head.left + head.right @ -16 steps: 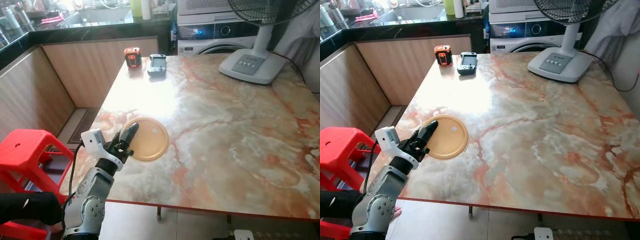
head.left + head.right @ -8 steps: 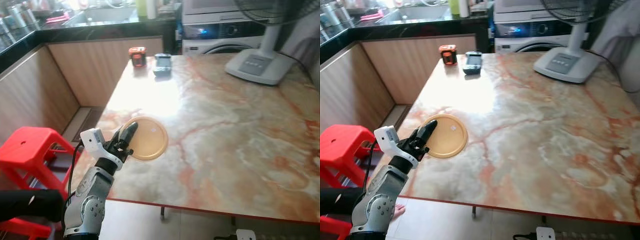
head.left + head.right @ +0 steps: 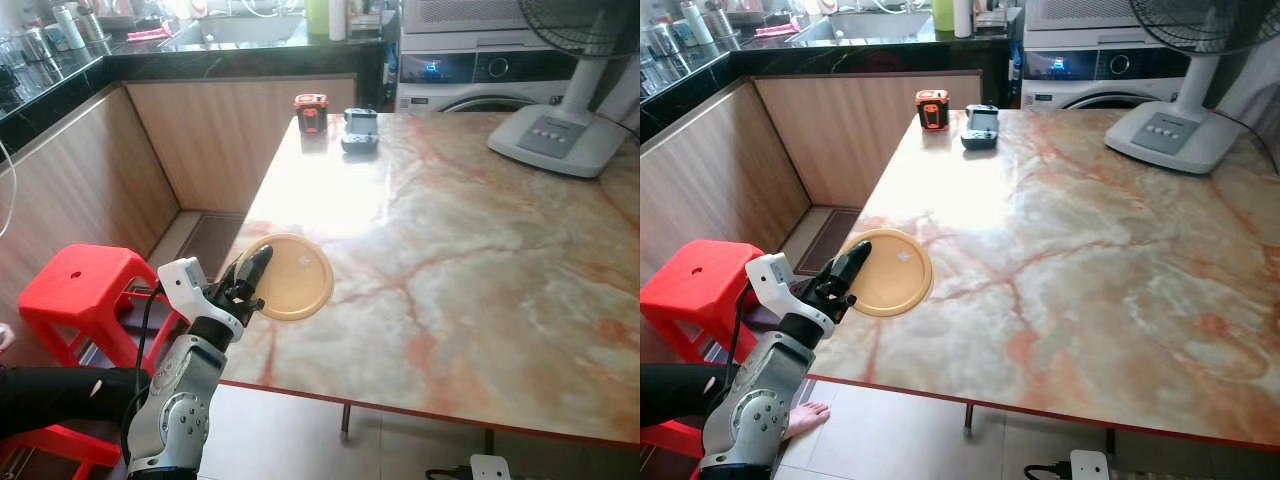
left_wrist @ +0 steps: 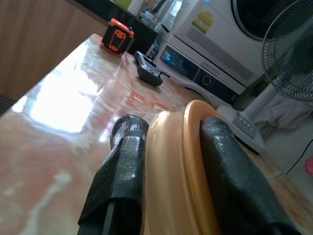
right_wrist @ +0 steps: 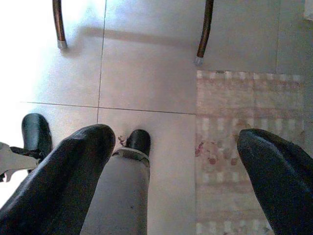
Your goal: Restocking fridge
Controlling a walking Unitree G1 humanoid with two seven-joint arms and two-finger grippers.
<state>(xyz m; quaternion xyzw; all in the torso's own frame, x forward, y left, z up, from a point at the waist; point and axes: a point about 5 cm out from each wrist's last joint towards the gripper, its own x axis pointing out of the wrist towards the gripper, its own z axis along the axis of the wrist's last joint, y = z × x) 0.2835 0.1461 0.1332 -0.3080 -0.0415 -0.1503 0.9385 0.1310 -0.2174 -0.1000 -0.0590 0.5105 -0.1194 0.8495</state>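
- left pincer (image 3: 252,275) clamped on rim of tan plate (image 3: 295,276), one finger either side
- plate held in the air near worktop (image 3: 480,250) left edge
- right pincer (image 5: 173,181) spread wide above tiled floor (image 5: 146,73), holding nothing

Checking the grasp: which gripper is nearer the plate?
Left. The left gripper is clamped on the plate rim at the table edge; the right gripper hangs open over the floor.

Marble-pattern orange-white tabletop (image 3: 480,270), glare near far end. Wood-panel cabinet fronts (image 3: 215,140) w/ black counter (image 3: 60,85). Red plastic stool (image 3: 75,295). White fan base (image 3: 560,140). Pale tile floor (image 5: 146,73).
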